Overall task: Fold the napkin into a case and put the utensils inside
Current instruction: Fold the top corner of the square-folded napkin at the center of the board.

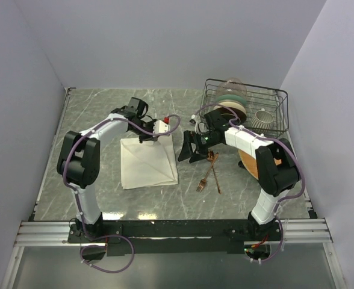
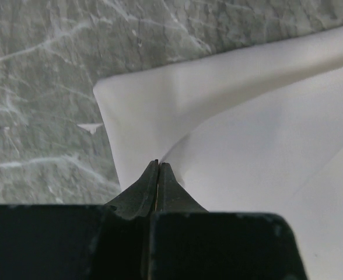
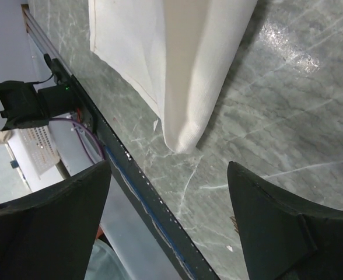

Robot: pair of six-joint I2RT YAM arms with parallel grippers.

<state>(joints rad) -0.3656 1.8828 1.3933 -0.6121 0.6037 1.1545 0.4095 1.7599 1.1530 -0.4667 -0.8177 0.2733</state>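
The cream-white napkin (image 1: 145, 164) lies left of centre on the marble table, with creases running down to its near right corner. My left gripper (image 1: 150, 137) is shut on the far right corner. In the left wrist view the left gripper (image 2: 158, 163) pinches a raised fold of the napkin (image 2: 247, 134). My right gripper (image 1: 189, 148) hangs open just right of the napkin's right edge, holding nothing. In its wrist view the right gripper (image 3: 168, 165) is wide open above bare table near a napkin (image 3: 177, 58) corner. The copper fork and spoon (image 1: 209, 173) lie crossed to the right of the napkin.
A black wire rack (image 1: 267, 96) with plates and a ribbed bowl stands at the back right. An orange mat (image 1: 248, 162) lies partly under the right arm. The table's front rail (image 3: 130, 175) runs well away from the right gripper.
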